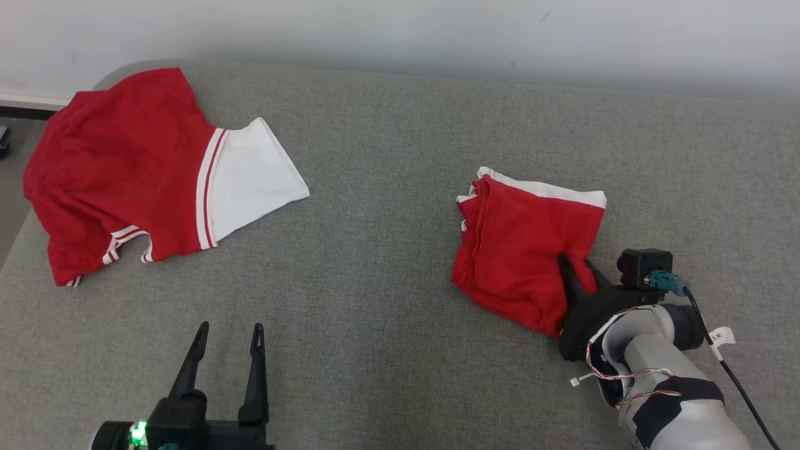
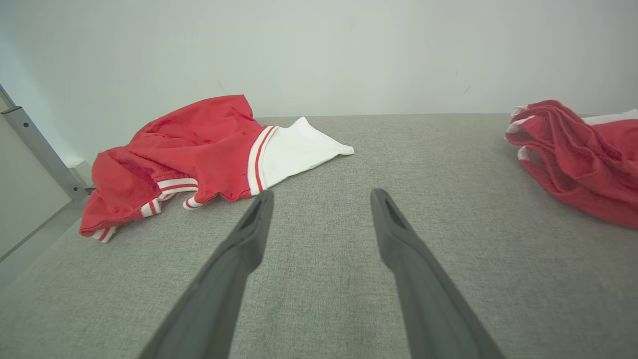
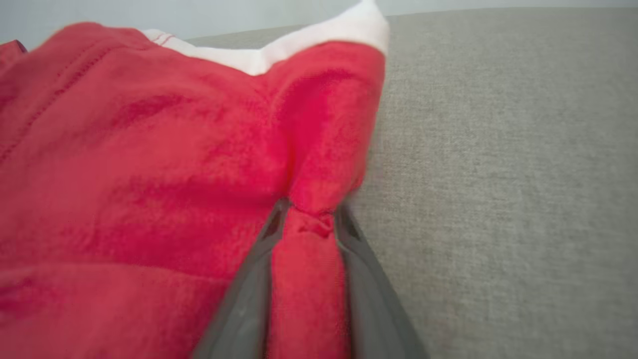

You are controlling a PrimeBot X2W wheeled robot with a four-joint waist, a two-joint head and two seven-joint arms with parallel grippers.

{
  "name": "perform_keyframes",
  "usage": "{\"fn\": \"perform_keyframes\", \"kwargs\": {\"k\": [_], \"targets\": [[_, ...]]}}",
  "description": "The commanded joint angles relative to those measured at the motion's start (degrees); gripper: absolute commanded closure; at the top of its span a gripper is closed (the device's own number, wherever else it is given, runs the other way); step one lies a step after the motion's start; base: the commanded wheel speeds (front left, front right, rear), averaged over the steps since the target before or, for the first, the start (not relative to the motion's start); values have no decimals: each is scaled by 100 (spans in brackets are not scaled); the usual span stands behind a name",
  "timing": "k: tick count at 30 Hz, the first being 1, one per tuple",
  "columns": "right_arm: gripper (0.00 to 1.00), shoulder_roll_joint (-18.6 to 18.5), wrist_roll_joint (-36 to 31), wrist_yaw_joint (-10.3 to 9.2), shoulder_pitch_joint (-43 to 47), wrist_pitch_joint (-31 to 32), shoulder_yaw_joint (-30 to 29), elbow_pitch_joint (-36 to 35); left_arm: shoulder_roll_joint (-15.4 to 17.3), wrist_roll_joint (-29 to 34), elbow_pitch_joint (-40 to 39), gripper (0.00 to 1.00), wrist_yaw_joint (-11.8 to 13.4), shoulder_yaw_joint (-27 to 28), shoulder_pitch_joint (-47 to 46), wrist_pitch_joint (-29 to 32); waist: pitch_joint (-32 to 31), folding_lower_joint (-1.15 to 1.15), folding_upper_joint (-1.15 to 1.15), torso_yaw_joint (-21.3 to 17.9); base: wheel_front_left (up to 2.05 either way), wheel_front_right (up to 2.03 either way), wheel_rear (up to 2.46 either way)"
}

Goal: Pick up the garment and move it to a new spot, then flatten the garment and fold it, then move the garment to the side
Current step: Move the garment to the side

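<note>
The garment (image 1: 519, 250) is a red piece with white trim, folded into a small stack on the right of the grey cushioned surface (image 1: 387, 281). My right gripper (image 1: 576, 265) bites into its near right corner. In the right wrist view a ridge of the red garment (image 3: 149, 174) is pinched between the two fingers of the right gripper (image 3: 311, 219). My left gripper (image 1: 230, 328) hovers open over bare cloth at the lower left, holding nothing. In the left wrist view the left gripper (image 2: 323, 194) is apart from the garment (image 2: 573, 154), which lies at the right edge.
A second red and white garment (image 1: 125, 175) lies spread and rumpled at the back left, also seen as the rumpled garment (image 2: 199, 144) in the left wrist view. A pale wall (image 1: 437, 31) runs behind the surface. The surface's left edge (image 1: 15, 244) drops away.
</note>
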Motion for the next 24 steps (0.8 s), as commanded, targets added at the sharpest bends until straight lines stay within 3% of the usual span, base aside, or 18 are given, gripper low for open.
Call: {"fn": "perform_keyframes", "kwargs": {"k": [1, 6, 13, 22, 24], "targets": [[100, 31, 58, -14, 9, -22, 97, 105, -11, -25, 6, 0, 23, -6, -56, -19, 26, 0, 0, -17, 0, 0, 0], [100, -281, 162, -16, -232, -110, 438, 106, -15, -86, -56, 0, 51, 40, -41, -19, 97, 0, 0, -137, 0, 0, 0], [100, -1073, 273, -15, -578, -126, 1028, -194, -17, -91, -106, 0, -50, -59, -237, -19, 350, 0, 0, -314, 0, 0, 0], [100, -2351, 563, -15, -1281, 327, 1817, -751, 5, 75, -374, 0, -129, -209, -706, -19, 1043, 0, 0, -668, 0, 0, 0], [100, -2810, 681, -15, -1520, 498, 2032, -965, 67, 131, -529, 0, -157, -220, -859, -19, 1332, 0, 0, -830, 0, 0, 0]]}}
